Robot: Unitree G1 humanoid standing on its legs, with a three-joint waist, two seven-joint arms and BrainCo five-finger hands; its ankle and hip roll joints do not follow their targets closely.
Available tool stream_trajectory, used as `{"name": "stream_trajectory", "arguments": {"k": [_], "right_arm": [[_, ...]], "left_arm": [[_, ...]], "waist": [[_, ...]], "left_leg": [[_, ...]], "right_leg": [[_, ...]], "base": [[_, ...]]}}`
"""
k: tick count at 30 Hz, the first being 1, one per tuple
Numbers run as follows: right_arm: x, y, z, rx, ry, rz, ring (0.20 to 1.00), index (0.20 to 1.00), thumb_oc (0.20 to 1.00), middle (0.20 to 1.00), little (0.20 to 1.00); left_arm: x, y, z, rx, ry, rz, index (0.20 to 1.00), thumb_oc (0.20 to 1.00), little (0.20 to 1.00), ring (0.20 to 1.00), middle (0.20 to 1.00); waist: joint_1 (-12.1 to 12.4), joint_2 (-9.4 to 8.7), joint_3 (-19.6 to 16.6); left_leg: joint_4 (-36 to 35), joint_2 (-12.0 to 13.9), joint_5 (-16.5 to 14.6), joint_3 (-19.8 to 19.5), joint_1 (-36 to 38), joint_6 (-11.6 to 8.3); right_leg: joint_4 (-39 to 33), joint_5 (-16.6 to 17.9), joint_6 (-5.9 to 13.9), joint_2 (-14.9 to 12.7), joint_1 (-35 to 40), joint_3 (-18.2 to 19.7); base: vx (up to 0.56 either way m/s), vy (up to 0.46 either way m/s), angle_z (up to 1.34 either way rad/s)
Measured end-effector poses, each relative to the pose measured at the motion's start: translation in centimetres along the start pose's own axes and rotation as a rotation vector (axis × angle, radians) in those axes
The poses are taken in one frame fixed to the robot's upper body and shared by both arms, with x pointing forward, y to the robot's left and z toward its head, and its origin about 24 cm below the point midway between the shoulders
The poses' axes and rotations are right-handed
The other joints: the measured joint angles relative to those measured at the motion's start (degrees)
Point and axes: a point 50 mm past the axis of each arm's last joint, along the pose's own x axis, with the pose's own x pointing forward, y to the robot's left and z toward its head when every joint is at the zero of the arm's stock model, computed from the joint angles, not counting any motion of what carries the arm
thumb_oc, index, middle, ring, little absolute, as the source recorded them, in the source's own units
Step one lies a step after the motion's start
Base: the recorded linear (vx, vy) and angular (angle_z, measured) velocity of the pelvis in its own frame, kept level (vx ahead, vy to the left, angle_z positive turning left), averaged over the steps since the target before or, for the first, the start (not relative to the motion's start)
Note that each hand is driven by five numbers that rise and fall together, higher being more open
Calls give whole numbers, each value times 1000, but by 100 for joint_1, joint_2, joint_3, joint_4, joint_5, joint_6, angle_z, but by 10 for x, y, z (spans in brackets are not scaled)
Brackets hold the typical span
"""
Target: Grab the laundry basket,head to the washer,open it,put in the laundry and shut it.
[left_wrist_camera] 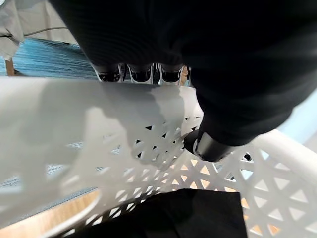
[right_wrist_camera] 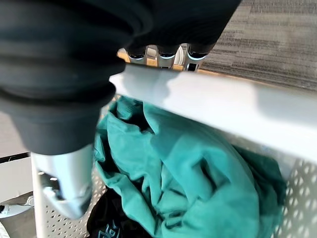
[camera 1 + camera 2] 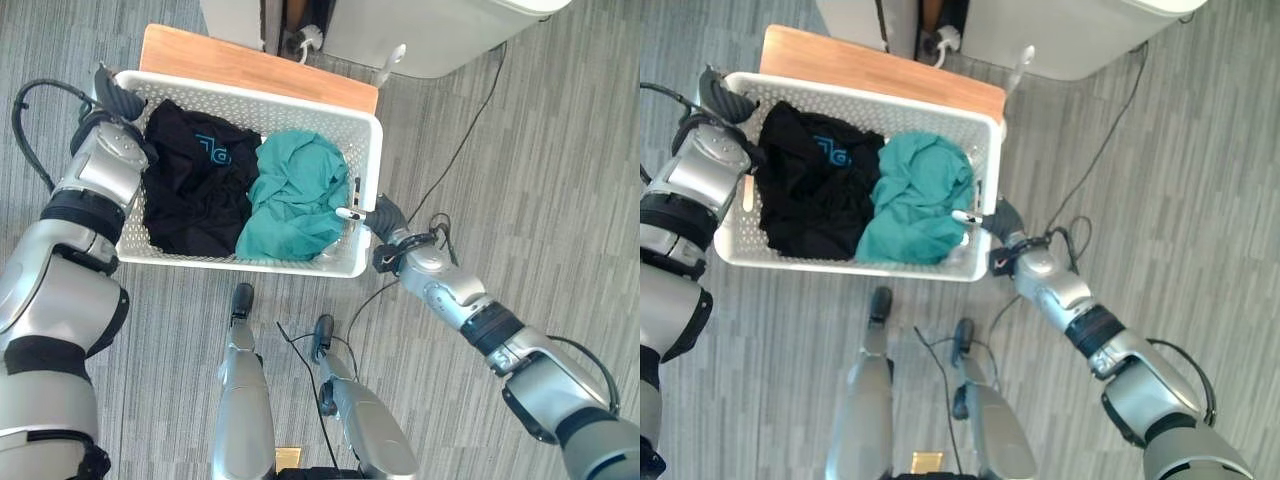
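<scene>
White laundry basket (image 3: 367, 150) sits with its far long edge against/over a low wooden table (image 3: 240, 62), the rest over the grey plank floor (image 3: 560, 180). Can't tell from above whether it rests on the table or is lifted off it.

Contents: black garment (image 3: 195, 190) with a blue print fills the robot's-left half; teal garment (image 3: 295, 200) is bunched in the right half, touching the black one at the middle. Both lie inside the basket walls.

Left robot hand (image 3: 118, 100) is at the basket's left end rim. In the left wrist view, fingers (image 1: 141, 74) curl over the outside of the rim, with the thumb (image 1: 208, 146) against the perforated inner wall, so it is gripping the rim.

Right robot hand (image 3: 385, 215) is at the right end rim, near the front corner. In the right wrist view, dark fingertips (image 2: 166, 52) hook over the far side of the white rim, and the thumb (image 2: 67, 183) comes down inside the basket beside the teal garment. It is open, not clamped on the rim.

A white appliance (image 3: 440, 35), probably the washer, stands just past the table at upper right; its body is mostly cut off, so the door state is unreadable. A thin black cord (image 3: 470, 130) runs across the floor near it.
</scene>
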Motion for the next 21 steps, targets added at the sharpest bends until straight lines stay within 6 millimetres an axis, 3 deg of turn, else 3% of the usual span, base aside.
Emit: {"name": "stream_trajectory", "arguments": {"k": [3, 4, 5, 6, 7, 12, 15, 21], "right_arm": [[1, -3, 2, -6, -4, -4, 1000, 1000, 1000, 1000, 1000], [1, -3, 2, -6, -3, -3, 1000, 1000, 1000, 1000, 1000], [1, -3, 2, -6, -3, -3, 1000, 1000, 1000, 1000, 1000], [1, -2, 1, -5, -2, 6, 1000, 1000, 1000, 1000, 1000], [1, -2, 2, -5, -3, 10, 1000, 1000, 1000, 1000, 1000], [0, 0, 4, -5, -16, 41, 1000, 1000, 1000, 1000, 1000], [-1, 1, 2, -1, -14, 49, 1000, 1000, 1000, 1000, 1000], [-4, -2, 0, 5, -14, 41, 1000, 1000, 1000, 1000, 1000]], "left_arm": [[1, 1, 2, 3, -10, 5, 200, 200, 200, 200, 200], [1, 1, 2, 8, -10, 5, 300, 300, 300, 300, 300], [1, 1, 2, 8, -10, 7, 341, 341, 341, 341, 341], [1, 2, 2, 15, -9, 22, 495, 495, 495, 495, 495], [1, 3, 1, 18, -9, 26, 1000, 1000, 1000, 1000, 1000], [1, 5, -5, -64, 23, 40, 1000, 1000, 1000, 1000, 1000], [-1, 1, -17, -181, 67, 54, 1000, 1000, 1000, 1000, 1000], [-7, 0, -20, -420, 63, 116, 1000, 1000, 1000, 1000, 1000]], "waist": [[-4, 0, -1], [-6, -1, -1], [-5, -1, -1], [-5, -1, -1], [-4, -1, -1], [-1, -1, -1], [1, -1, -1], [28, -1, -1]], "left_leg": [[-2, -17, 0, -86, -35, 0], [-3, -20, 0, -93, -38, 0], [-3, -22, 0, -93, -40, 0], [-4, -24, 0, -99, -55, 0], [-4, -25, 0, -104, -65, 0], [-28, -40, 0, -120, -136, 1], [-34, -56, 0, -126, -136, 1], [-35, -71, 1, -148, -136, 1]], "right_leg": [[29, 0, 1, -6, -41, -5], [34, 0, 1, -8, -43, -5], [37, -1, 1, -9, -47, -5], [44, -1, 2, -9, -62, -6], [45, -1, 2, -9, -72, -6], [48, -3, 4, -22, -150, -6], [47, -22, 30, -38, -149, -5], [47, -24, 33, -46, -139, -5]], "base": [[0, 0, 0], [0, 0, 0], [0, 0, 0], [0, 0, 0], [0, 0, 0], [0, 0, 0], [0, 0, 0], [-1, 1, 2]]}}
